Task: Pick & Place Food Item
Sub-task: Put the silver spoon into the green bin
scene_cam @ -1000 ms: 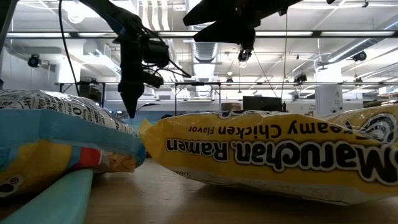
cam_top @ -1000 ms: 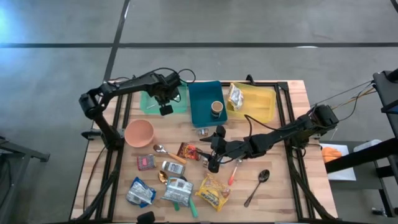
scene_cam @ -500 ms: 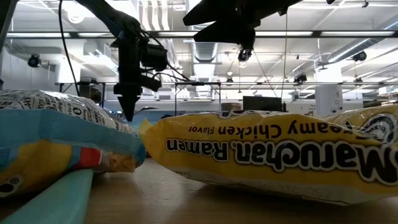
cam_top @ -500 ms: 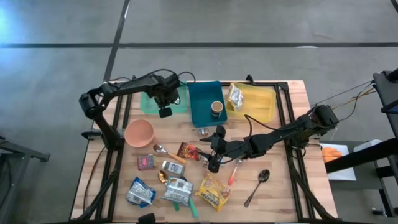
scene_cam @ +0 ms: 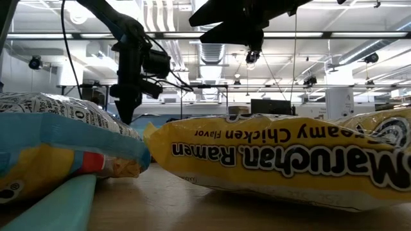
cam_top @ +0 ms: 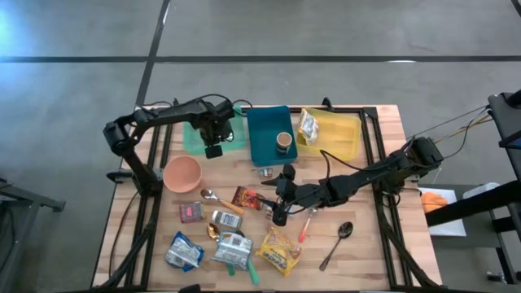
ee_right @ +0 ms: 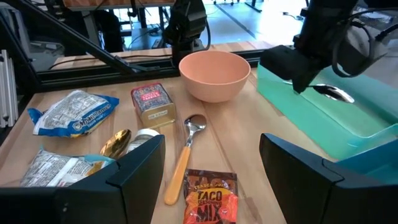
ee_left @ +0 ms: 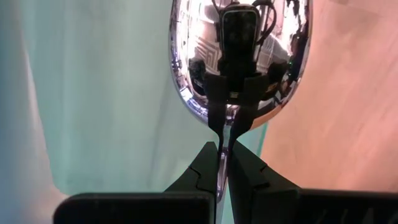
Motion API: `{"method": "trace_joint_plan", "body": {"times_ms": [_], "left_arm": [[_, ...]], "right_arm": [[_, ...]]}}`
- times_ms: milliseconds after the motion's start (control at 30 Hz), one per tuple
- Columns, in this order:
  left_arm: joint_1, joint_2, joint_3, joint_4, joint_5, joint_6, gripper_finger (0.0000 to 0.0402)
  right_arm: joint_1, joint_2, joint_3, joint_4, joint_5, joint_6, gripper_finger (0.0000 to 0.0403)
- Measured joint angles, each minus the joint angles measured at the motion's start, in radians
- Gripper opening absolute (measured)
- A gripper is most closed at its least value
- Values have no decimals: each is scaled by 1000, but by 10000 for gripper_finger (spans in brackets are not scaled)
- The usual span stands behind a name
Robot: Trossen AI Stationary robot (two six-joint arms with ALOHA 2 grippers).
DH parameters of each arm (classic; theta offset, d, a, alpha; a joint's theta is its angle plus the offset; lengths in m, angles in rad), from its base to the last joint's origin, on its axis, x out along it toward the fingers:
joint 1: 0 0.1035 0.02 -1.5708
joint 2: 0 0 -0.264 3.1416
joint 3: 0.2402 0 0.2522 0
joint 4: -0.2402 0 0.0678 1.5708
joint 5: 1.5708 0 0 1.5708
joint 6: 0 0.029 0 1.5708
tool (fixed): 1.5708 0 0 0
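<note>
My left gripper (cam_top: 213,150) points down over the near edge of the green tray (cam_top: 199,134) and is shut on a silver spoon (ee_left: 239,62). The right wrist view shows that spoon (ee_right: 336,93) low over the same tray (ee_right: 323,118). My right gripper (cam_top: 267,198) hangs open above the table's middle. Between and below its fingers lies a red taco mix packet (ee_right: 210,196), flat on the wood. In the low view my left gripper (scene_cam: 125,109) hangs above a blue and white snack packet. My left gripper pinches the spoon's handle (ee_left: 222,146) between its two shut fingers, from above and pointing down. The spoon sticks out sideways from the fingers, nearly level, with its bowl (ee_left: 239,74) over the tray's edge. Whether the bowl touches the tray, I cannot tell.
A pink bowl (cam_top: 181,173) stands near the left. A blue tray with a cup (cam_top: 283,142) and a yellow tray with a bag (cam_top: 309,126) sit at the far edge. Spoons, a small can (ee_right: 151,99) and several snack packets (cam_top: 232,244) crowd the near half.
My left gripper has sunk a little and gone toward the table's near edge with the spoon, turning slightly, from over the green tray's middle to its near edge. It stays shut on the spoon.
</note>
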Motion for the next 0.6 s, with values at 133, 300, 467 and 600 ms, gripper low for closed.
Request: {"method": "trace_joint_plan", "body": {"times_ms": [133,300,467,600], "left_arm": [[1,0,0,-1,-3,0,10],[13,0,0,17,-30,-36,10],[46,0,0,12,-33,-69,10],[53,0,0,-2,-17,-85,10]], "right_arm": [[0,0,0,0,0,0,260],[0,0,0,0,0,0,260],[0,0,0,1,0,0,260],[0,0,0,3,0,0,260]]}}
